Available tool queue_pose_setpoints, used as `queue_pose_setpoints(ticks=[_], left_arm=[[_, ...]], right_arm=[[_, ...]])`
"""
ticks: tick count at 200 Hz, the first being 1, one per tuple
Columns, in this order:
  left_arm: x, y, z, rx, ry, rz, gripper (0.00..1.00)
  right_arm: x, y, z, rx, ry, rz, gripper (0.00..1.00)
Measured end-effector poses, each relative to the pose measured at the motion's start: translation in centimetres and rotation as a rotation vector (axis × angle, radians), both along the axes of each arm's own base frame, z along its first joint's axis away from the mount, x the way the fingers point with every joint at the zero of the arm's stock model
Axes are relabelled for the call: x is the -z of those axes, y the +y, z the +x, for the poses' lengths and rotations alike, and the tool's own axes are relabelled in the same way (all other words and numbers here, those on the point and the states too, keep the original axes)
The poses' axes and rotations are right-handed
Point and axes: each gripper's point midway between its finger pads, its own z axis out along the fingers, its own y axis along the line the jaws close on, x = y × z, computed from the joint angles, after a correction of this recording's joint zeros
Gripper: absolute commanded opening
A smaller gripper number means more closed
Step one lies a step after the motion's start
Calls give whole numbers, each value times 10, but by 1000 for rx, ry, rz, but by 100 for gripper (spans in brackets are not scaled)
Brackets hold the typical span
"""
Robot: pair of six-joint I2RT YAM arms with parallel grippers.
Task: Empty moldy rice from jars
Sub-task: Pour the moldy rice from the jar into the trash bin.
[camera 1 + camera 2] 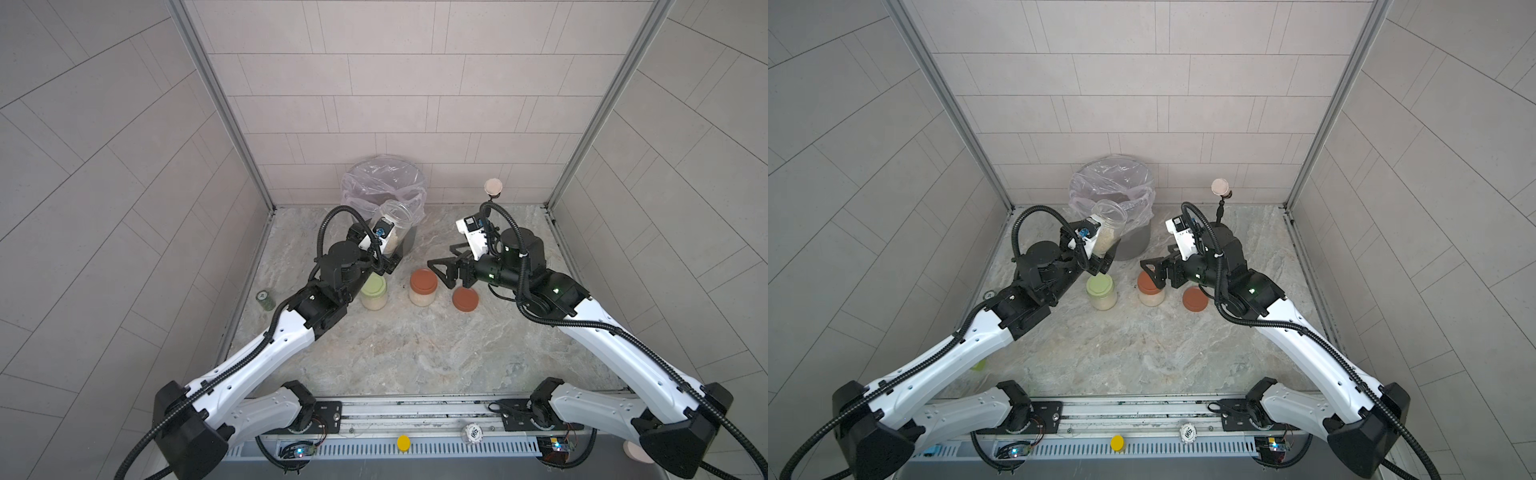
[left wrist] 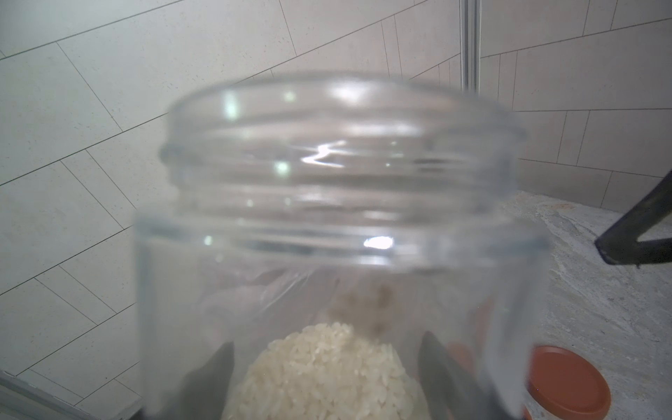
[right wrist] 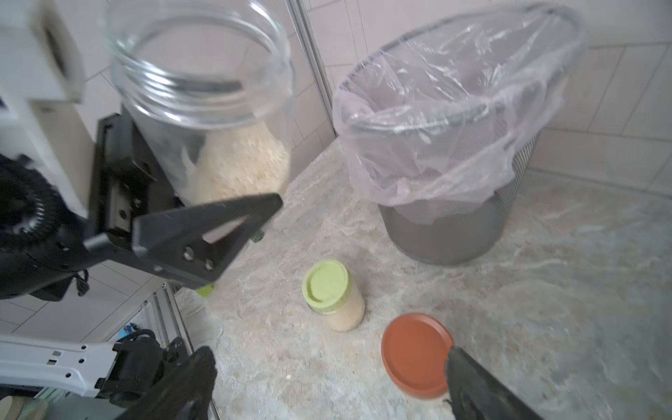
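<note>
My left gripper [image 1: 390,245] is shut on a lidless clear jar [image 1: 394,220], held off the table and tilted toward the bin [image 1: 409,243]. Moldy rice [image 2: 327,374] lies heaped in the jar's lower part, and the dark fingers [image 2: 214,374] show through the glass. My right gripper [image 1: 440,255] stands wide open with nothing between its fingers, just above the red-lidded jar [image 1: 423,286]. A green-lidded jar [image 1: 374,291] stands to the left of that one, with rice inside. A loose rust-red lid [image 1: 465,299] lies flat on the table under my right wrist.
The grey mesh bin with its clear liner [image 1: 1113,183] stands against the back wall. A small dark green can [image 1: 265,300] sits at the table's left edge. A knob on a thin stalk [image 1: 493,187] rises at the back right. Tiled walls close three sides.
</note>
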Motion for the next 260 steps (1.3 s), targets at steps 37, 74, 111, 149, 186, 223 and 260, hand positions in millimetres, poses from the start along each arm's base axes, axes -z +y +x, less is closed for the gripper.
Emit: queue_pose_setpoints(ticks=[37,74,111,149,186,223,260], left_arm=[[10,2,29,15,63,40,0],[8,9,53,27,88,36,0],[-8,6,65,61,70,19,0],[-14,6,70,89,62,11,0],[-6,10,78,97,81,6,0],[-5,22,88,68,82,-15,0],[-11,24,93,70,63,-46,0]], right_arm=[[-33,22,26,4,-105,73,100],[-43,41,63,41,-131,101,100],[-50,62,91,55,-125,140,100],[-65,73,112,89,-119,184,100],[-67,82,132,117,-101,215,100],[-64,100,150,100,-80,239,100],[-67,110,160,85,-73,273,100]])
